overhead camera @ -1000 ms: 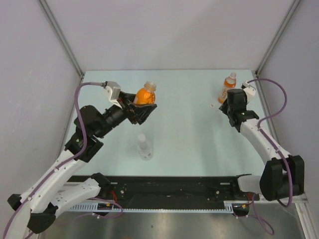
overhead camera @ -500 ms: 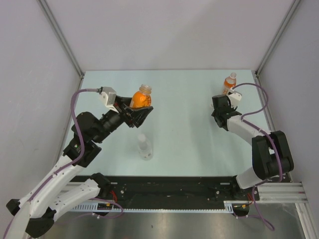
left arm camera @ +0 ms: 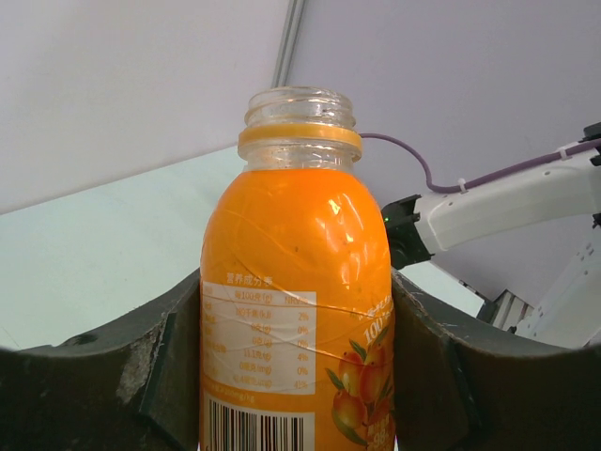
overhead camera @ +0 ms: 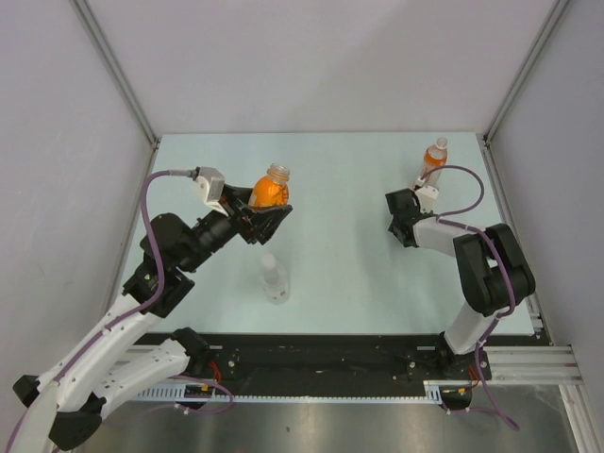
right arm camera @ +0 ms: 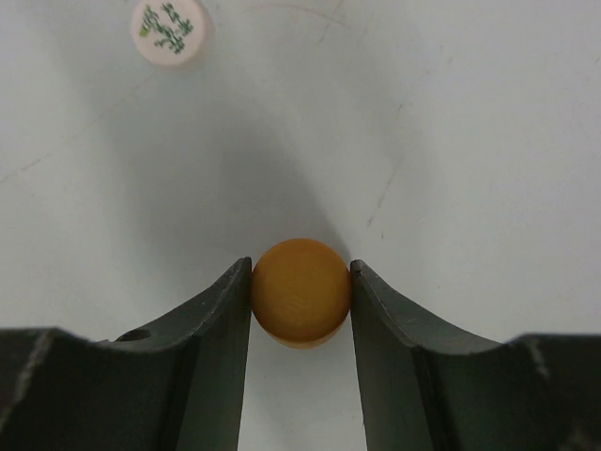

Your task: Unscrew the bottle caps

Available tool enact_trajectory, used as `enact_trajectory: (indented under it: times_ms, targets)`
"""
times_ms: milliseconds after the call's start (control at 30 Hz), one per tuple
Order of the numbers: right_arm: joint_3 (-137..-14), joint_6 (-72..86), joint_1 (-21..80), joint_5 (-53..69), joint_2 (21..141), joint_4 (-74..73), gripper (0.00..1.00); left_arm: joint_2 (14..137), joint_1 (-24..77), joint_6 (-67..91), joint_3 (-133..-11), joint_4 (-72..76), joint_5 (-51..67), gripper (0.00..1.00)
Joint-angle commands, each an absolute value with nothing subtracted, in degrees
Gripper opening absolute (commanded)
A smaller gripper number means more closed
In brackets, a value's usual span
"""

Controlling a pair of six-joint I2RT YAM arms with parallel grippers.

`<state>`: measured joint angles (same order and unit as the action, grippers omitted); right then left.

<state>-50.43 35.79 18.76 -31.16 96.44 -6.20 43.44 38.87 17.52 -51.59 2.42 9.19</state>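
My left gripper (overhead camera: 263,213) (left arm camera: 296,282) is shut on the short squat orange bottle (overhead camera: 269,191) (left arm camera: 296,282) and holds it upright above the table. Its neck is open, with no cap on it. My right gripper (overhead camera: 400,225) (right arm camera: 300,270) points down at the table and is shut on the orange cap (right arm camera: 300,291). A white cap (right arm camera: 169,28) with green print lies on the table ahead of it. The clear bottle (overhead camera: 275,279) stands at centre front. The taller orange bottle (overhead camera: 431,163) stands at the back right, its top whitish.
The table (overhead camera: 349,179) is pale green, walled by grey panels at the left, back and right. A black rail (overhead camera: 321,363) runs along the near edge between the arm bases. The right arm's purple cable (overhead camera: 469,179) loops near the taller bottle.
My right gripper has moved left and nearer, away from the taller bottle, and its arm has folded in. My left gripper has shifted slightly with the squat bottle.
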Motion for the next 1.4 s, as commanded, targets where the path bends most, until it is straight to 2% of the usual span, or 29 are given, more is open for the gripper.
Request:
enact_trajectory:
  times_ms: [0, 433, 600, 867, 967, 1200, 1300, 1333, 1367]
  targets:
    - [-52.03, 36.83, 18.81, -31.29, 99.14, -5.18, 0.0, 42.8, 39.29, 17.93, -51.5, 4.66, 8.97, 0.0]
    - [-59.23, 36.04, 17.75, -28.13, 106.26, -9.58, 0.0, 42.89, 39.55, 18.28, -51.42, 3.43, 8.88, 0.0]
    - [-60.47, 35.77, 17.14, -27.07, 107.4, -10.98, 0.13, 42.8, 39.55, 18.19, -51.5, 2.99, 8.88, 0.0]
    - [-60.82, 35.07, 17.4, -26.02, 107.14, -11.86, 0.24, 42.98, 39.64, 18.54, -51.59, 2.99, 8.88, 0.0]
    - [-60.82, 34.72, 17.93, -26.02, 107.05, -12.13, 0.37, 43.07, 39.73, 18.63, -51.5, 2.99, 8.96, 0.0]
    - [-60.82, 35.07, 18.11, -25.4, 106.7, -13.01, 0.46, 43.07, 39.81, 18.54, -51.42, 2.9, 9.14, 0.0]
    - [-60.82, 35.42, 18.72, -25.22, 106.26, -13.62, 0.54, 43.07, 39.81, 18.63, -51.42, 2.81, 9.05, 0.0]
    - [-60.82, 35.51, 18.98, -25.31, 106.09, -13.97, 0.62, 43.07, 39.9, 18.63, -51.5, 2.81, 9.14, 0.0]
    - [-60.82, 35.77, 19.16, -25.4, 105.74, -14.06, 0.65, 43.07, 39.9, 18.63, -51.42, 2.73, 9.05, 0.0]
